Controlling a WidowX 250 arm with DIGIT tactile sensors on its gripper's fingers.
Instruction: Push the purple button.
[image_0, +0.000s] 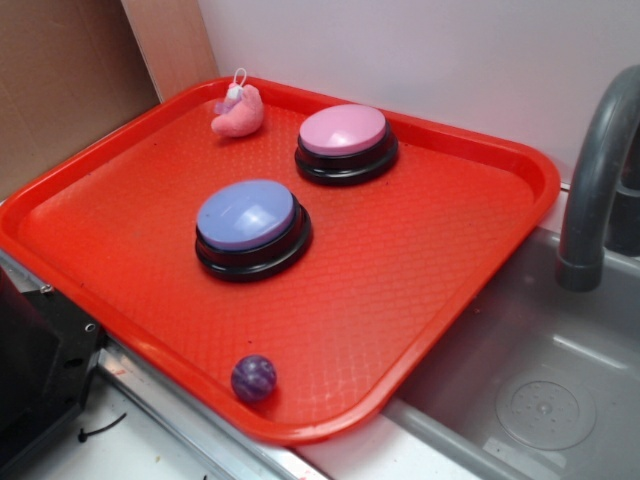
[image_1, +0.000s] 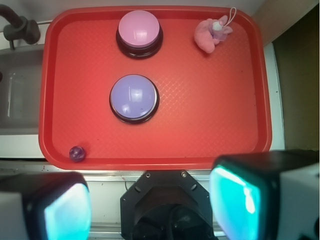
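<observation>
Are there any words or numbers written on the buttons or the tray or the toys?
None: no words, numbers or signs can be read in either view.
The purple button, pink button and red tray are plain.
The small ball shows only marbling; the pink plush toy has no readable tag.

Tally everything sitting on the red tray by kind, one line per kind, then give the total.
Push buttons: 2, the purple button and the pink button
Small marbled balls: 1, the purple ball
Plush toys: 1, the pink plush
Total: 4 things on the red tray
</observation>
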